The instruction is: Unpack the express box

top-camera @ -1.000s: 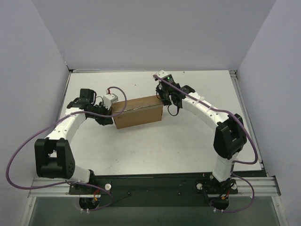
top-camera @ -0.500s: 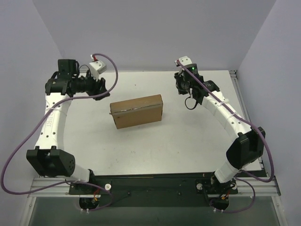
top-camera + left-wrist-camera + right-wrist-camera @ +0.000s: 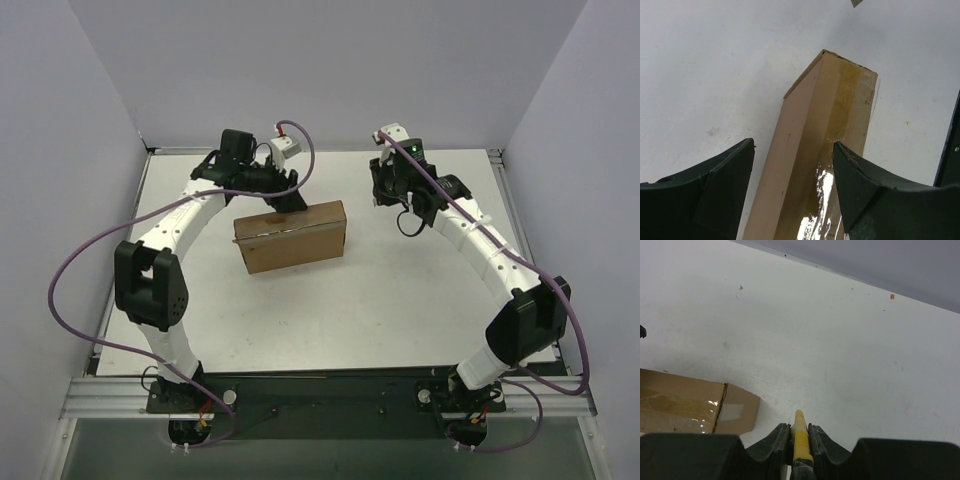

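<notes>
The box (image 3: 292, 238) is shut, mid-table (image 3: 400, 300) toward the far edge. My left tool (image 3: 792, 150) is wide, straddling its top. My right tool (image 3: 799, 426) grips the yellow knife (image 3: 801, 446) off the box's right end. Probably the cutting step. Next: pin the box, blade to the tape (image 3: 842, 115).

Robot lab test cell, not a home or shop. Bare white table (image 3: 340, 310) boxed in by plain pale walls (image 3: 330, 70) on three sides. A left arm (image 3: 180, 220) and a right arm (image 3: 475, 245), white and black, are mounted on a metal rail (image 3: 110, 398) at the near edge, with purple cables (image 3: 52, 300) looping off them.
</notes>
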You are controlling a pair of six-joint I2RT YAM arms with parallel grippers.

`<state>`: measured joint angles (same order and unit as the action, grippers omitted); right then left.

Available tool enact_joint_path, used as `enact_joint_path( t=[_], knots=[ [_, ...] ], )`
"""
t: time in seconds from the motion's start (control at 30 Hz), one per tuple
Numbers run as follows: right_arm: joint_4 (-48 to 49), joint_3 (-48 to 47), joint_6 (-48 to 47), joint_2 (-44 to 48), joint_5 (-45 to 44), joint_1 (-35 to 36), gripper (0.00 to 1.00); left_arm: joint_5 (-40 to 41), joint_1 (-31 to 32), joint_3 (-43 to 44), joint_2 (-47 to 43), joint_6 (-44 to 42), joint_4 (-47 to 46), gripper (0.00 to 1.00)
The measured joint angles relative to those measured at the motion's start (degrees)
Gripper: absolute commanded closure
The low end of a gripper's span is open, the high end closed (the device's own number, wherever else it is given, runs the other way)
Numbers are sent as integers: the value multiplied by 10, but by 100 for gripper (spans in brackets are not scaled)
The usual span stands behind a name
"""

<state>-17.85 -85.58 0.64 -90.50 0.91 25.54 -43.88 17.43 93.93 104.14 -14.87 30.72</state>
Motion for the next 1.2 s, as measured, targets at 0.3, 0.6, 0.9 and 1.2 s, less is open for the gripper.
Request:
enact_joint_path(
  t=[0.3, 0.6, 0.9, 1.2],
  knots=[
    [0, 22, 0, 25, 11, 2, 100, 2, -3, -72, 0, 91, -94, 29],
    [5, -8, 6, 4, 15, 30, 100, 22, -9, -127, -14, 217, -172, 40],
    [22, -61, 11, -39, -20, 77, 100, 38, -35, -205, -59, 342, -233, 43],
    [44, -74, 26, -40, -71, 85, 100, 62, -44, -198, -81, 346, -241, 65]
  ],
)
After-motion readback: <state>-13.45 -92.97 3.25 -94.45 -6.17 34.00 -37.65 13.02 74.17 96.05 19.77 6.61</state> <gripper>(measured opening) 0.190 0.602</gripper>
